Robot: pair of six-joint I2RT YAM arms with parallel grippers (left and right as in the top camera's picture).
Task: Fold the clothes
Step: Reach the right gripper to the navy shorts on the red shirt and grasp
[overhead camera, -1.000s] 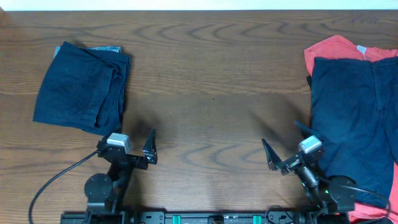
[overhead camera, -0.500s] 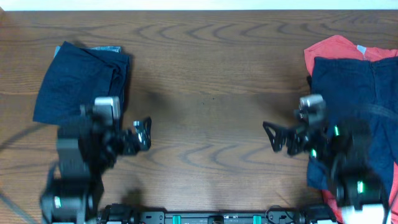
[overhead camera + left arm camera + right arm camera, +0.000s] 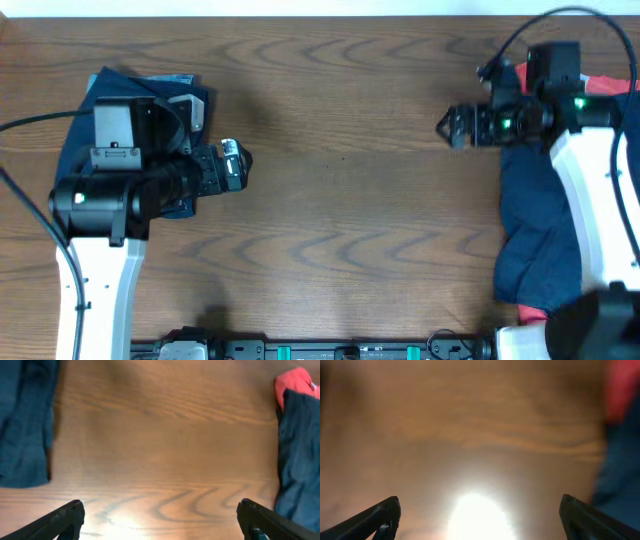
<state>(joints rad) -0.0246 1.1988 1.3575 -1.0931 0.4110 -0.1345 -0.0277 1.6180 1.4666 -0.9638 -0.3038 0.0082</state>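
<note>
Overhead, left hand (image 3: 238, 165) and right hand (image 3: 447, 126) gape released; a red garment (image 3: 292, 382) lies under the navy shorts (image 3: 530, 230).

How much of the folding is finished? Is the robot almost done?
About halfway, it seems. Done: one navy garment lies folded at the left of the table. In hand: nothing; the left tool and right tool are both open over bare wood. Left: the navy shorts on the right lie spread out on a red garment, not yet folded.
</note>
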